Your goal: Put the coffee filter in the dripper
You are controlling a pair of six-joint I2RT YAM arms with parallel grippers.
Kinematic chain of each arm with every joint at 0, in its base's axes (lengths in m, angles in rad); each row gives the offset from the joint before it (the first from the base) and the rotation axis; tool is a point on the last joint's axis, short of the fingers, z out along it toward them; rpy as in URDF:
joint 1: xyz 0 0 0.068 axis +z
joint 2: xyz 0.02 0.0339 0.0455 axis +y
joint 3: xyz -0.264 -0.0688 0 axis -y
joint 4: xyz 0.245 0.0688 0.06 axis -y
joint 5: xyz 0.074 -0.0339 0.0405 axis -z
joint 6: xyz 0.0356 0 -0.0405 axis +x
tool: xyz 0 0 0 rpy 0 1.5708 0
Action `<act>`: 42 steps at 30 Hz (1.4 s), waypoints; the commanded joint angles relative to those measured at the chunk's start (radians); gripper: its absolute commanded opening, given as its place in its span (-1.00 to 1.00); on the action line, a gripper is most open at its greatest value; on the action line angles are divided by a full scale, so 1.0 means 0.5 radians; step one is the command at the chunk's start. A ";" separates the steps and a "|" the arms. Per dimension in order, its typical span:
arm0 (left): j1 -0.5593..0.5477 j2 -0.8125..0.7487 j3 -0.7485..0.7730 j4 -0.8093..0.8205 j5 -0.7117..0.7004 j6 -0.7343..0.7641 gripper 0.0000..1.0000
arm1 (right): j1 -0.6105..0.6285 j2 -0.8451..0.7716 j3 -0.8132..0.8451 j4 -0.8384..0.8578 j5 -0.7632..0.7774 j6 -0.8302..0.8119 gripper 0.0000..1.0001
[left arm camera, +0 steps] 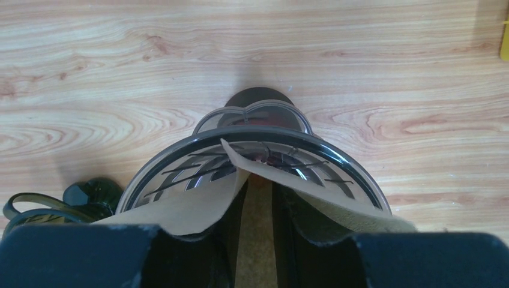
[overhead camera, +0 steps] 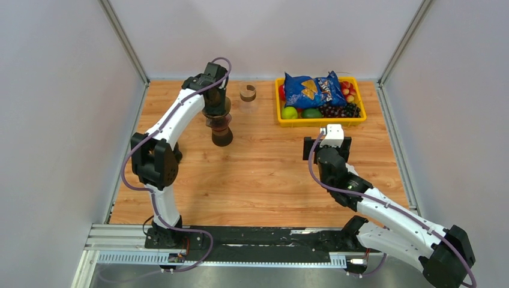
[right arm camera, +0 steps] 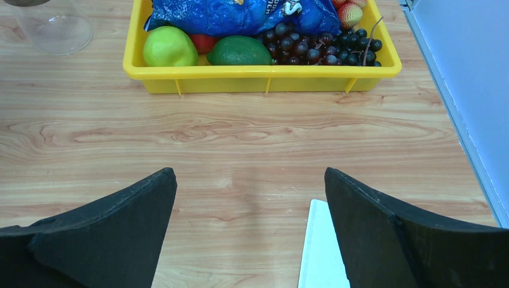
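Left wrist: filter (left arm camera: 195, 210) inside left hand (left arm camera: 255, 249)

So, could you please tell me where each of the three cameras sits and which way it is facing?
Top external: fixed above and behind the bases, looking down on the table; both whole arms show.
Left wrist: on the left arm, looking down past the left end effector at the coffee filter it holds at the dripper; its dark fingers show.
Right wrist: low over the table, facing the yellow bin; the open right end effector shows.
Shared: the top external and right wrist views both show the yellow bin.
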State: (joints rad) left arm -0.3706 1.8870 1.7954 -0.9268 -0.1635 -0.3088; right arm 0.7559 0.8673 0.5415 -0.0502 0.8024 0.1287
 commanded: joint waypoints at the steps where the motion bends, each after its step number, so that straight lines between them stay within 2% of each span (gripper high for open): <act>1: 0.005 0.001 0.157 -0.073 -0.035 -0.008 -0.33 | -0.009 0.019 0.061 0.014 0.026 -0.020 1.00; 42: 0.005 -0.137 0.251 -0.088 -0.038 -0.022 -0.04 | -0.009 0.019 0.073 -0.010 0.024 -0.024 1.00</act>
State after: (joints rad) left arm -0.3706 1.8839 1.8786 -0.9714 -0.1814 -0.3088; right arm 0.7559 0.8814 0.5423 -0.0696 0.8024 0.1280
